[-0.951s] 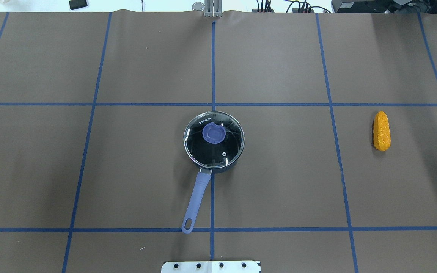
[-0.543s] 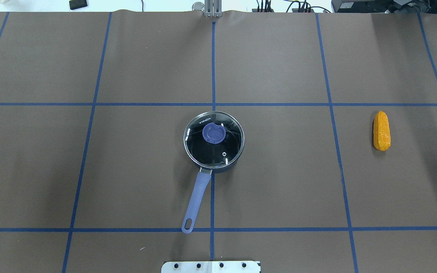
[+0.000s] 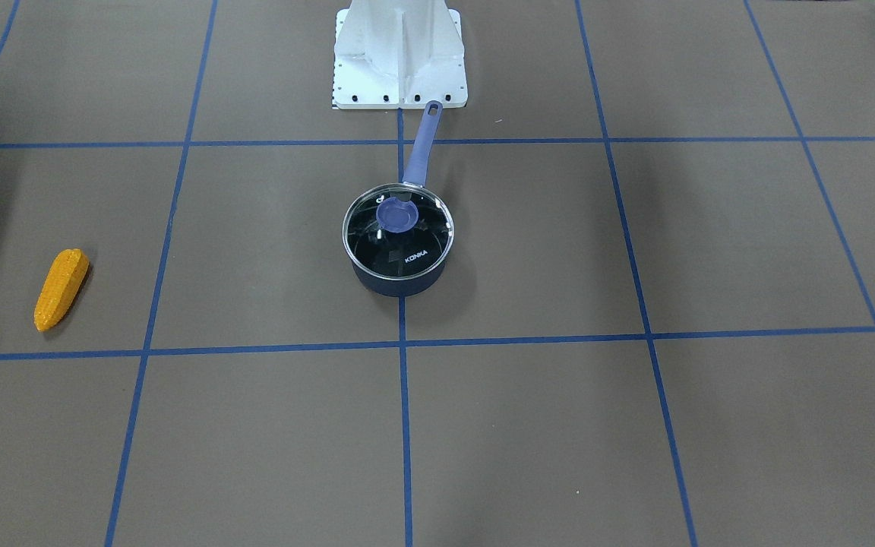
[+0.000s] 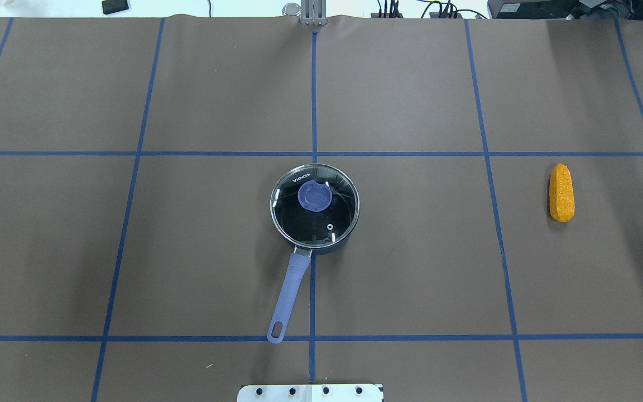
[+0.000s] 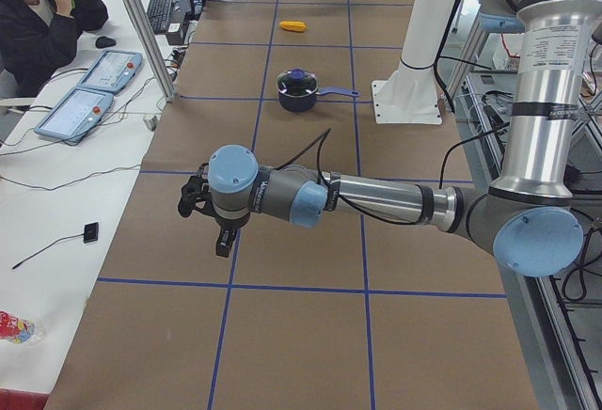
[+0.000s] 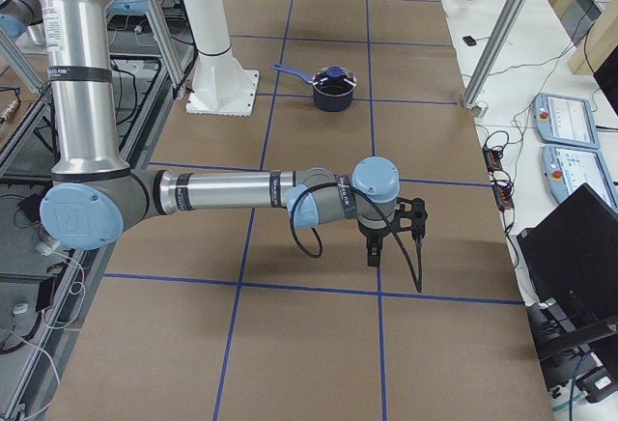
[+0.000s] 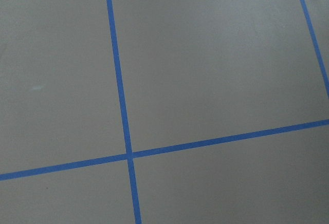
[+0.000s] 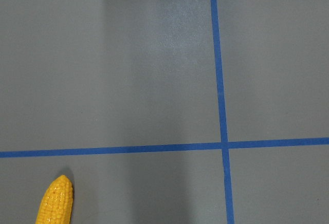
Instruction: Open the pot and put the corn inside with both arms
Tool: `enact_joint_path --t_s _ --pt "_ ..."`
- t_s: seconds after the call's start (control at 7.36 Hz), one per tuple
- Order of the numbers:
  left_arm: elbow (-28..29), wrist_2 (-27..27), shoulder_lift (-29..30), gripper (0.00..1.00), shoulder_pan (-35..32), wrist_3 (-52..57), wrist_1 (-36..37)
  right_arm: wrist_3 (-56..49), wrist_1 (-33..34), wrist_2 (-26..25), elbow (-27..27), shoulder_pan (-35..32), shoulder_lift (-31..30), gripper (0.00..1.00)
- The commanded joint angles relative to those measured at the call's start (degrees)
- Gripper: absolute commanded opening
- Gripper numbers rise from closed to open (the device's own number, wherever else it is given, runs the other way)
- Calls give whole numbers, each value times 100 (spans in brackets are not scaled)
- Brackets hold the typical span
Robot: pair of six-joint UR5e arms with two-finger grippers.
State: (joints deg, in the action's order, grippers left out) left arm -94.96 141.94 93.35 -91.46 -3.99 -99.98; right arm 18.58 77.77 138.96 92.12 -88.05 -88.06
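The brown desk carries the pot at its centre, glass lid on. The corn lies well apart to its right. The left hand and right hand hang above bare desk; their spread cannot be told.

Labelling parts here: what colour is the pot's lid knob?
Purple-blue; the lid knob shows best in the overhead exterior view.
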Motion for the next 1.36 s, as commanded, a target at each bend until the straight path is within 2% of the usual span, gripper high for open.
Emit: enact_joint_path --t_s 0.0,0.27,0.54,0.68,0.81,1.09,1.22 --pt "-406 -9 69 98 49 -807 110 739 -34 0 87 164 86 100" --pt "-943 -18 183 98 591 -1977 145 1233 -25 -131 -9 734 463 100" --pt "-1347 -140 682 98 1433 -3539 172 1638 -8 -343 -62 1209 841 100" --pt "-1584 -471 1041 98 2055 -4582 320 1901 -16 -491 -71 1420 982 100" --pt "-1856 -910 1523 98 2714 -5341 791 1921 -16 -545 -80 1448 1088 100" --pt "-2262 -1824 2578 98 3858 -6319 2073 2375 -25 -545 -10 1640 1106 100" --pt "-2255 -2107 2870 98 4264 -6698 2236 2431 -25 -798 -71 1868 1089 100"
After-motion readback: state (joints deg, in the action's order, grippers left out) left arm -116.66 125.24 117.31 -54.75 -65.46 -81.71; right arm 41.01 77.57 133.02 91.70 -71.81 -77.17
